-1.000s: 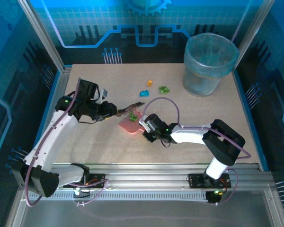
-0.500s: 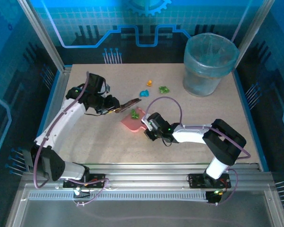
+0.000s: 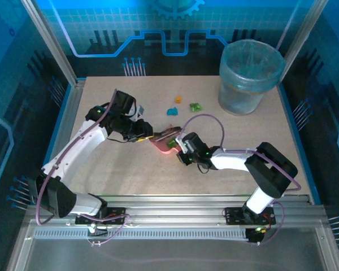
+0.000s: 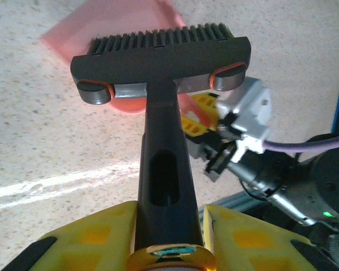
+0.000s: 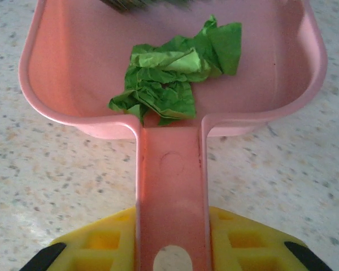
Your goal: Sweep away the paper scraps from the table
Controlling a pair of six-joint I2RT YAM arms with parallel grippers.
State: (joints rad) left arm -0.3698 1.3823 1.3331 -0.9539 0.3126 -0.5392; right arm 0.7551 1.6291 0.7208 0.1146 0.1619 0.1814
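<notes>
Scraps first: one green scrap [image 5: 169, 79] lies crumpled in the dustpan [image 5: 73, 73], straight ahead of the right pincer [image 5: 170, 240], just past where the handle meets the pan. That pincer's yellow fingers [image 5: 90, 243] squeeze the pink handle from both sides in a firm grip, with the pan on the table [image 5: 22, 169].

Over to the left pincer [image 4: 169, 226]: it's clamped tight on the black brush [image 4: 161, 48] by its handle. The bristle head sits out in front of it, at the dustpan's mouth. The two pincers face each other, brush and pan between them.

From above, three more scraps lie loose on the table beyond both pincers, toward the far edge. There's a blue scrap [image 3: 172, 111], an orange scrap [image 3: 178, 99] just behind it, and a second green one [image 3: 196, 106] beside them, farther right. All three are apart from the pan.

The bin [image 3: 250, 76] stands well ahead and to the right of the right pincer, in the back corner.
</notes>
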